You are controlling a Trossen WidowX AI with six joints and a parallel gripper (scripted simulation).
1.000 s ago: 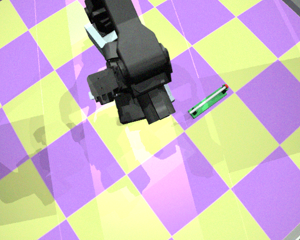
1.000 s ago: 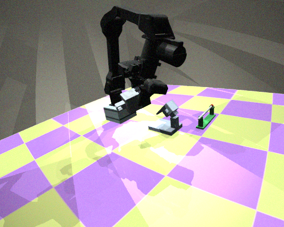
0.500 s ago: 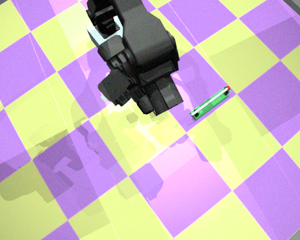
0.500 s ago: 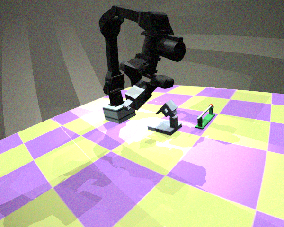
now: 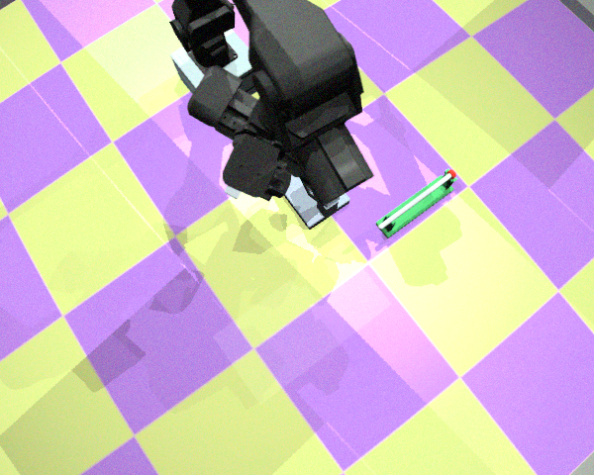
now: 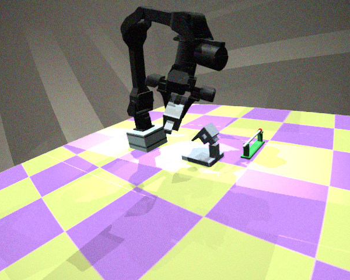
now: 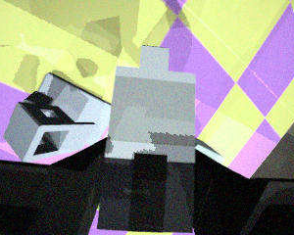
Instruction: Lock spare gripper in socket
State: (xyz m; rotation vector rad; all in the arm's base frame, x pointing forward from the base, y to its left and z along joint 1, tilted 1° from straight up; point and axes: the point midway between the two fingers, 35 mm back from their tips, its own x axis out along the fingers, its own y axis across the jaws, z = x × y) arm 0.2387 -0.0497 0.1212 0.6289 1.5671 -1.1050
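Note:
My gripper is shut on the spare gripper, a pale grey block whose narrower spigot points down and away from my fingers. It is held in the air, clear of the mount. The grey mount stands on the floor with its tilted socket on a short post. The socket's opening looks empty in the wrist view, and it lies left of the spare gripper there. The white lock pin, with a red head, lies along the green rack.
The arm's pale box-shaped base stands behind the spare gripper in the exterior view. The green rack is beside the mount, to its right in the top and exterior views. The arm hides part of the mount in the top view. The floor is chequered.

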